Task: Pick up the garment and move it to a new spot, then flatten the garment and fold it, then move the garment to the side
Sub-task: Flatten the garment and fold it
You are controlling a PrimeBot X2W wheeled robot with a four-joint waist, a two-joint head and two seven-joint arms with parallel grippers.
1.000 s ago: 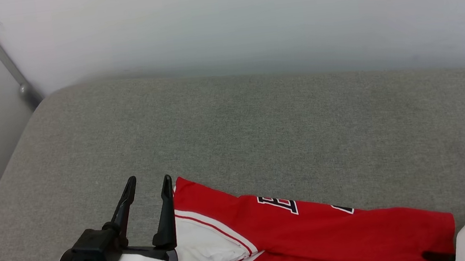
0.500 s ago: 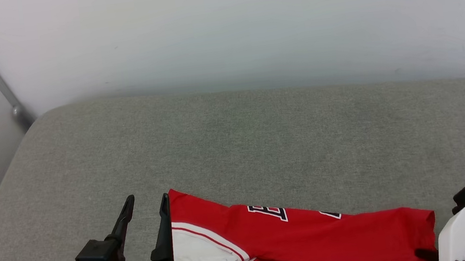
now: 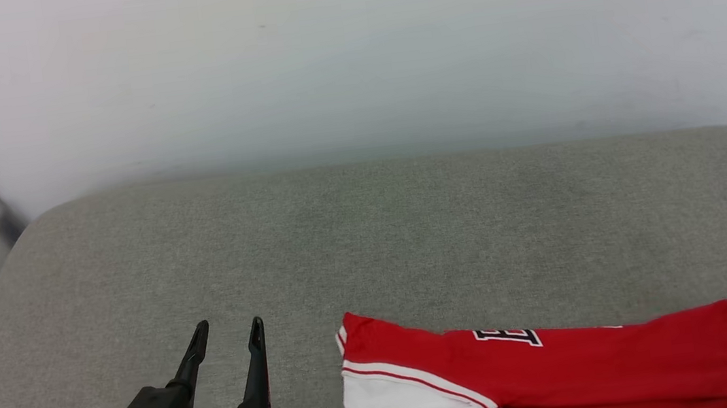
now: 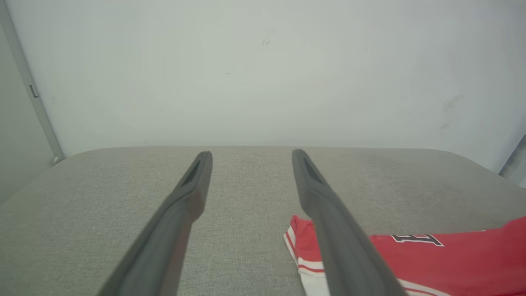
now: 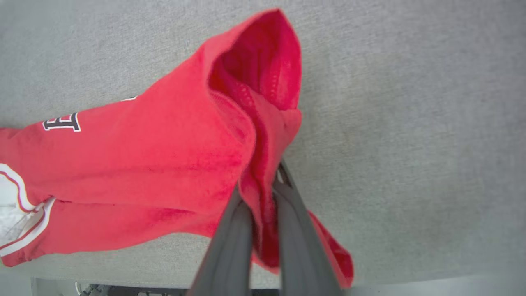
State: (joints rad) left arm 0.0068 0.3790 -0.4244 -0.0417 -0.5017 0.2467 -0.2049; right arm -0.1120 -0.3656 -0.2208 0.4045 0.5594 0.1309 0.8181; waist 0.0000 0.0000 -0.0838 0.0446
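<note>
Right gripper (image 5: 263, 181) — fingers closed on a bunched red fold at one end of the garment (image 5: 156, 144), cloth pinched between them. Rest of garment — stretched along the near edge of the grey pad (image 3: 366, 231), on its right half, white-sleeved end pointing left. Left gripper (image 3: 229, 325) — fingers spread, nothing between them, left of that sleeve end, apart from it. Pale wall (image 3: 347, 62) behind the far edge.

The left gripper (image 3: 229, 323) hovers to the left of the garment (image 3: 593, 356), apart from it, its two long dark fingers spread wide with nothing between them, while the right gripper (image 5: 261, 185) has its fingers pinched together on the garment's right-hand red edge.
</note>
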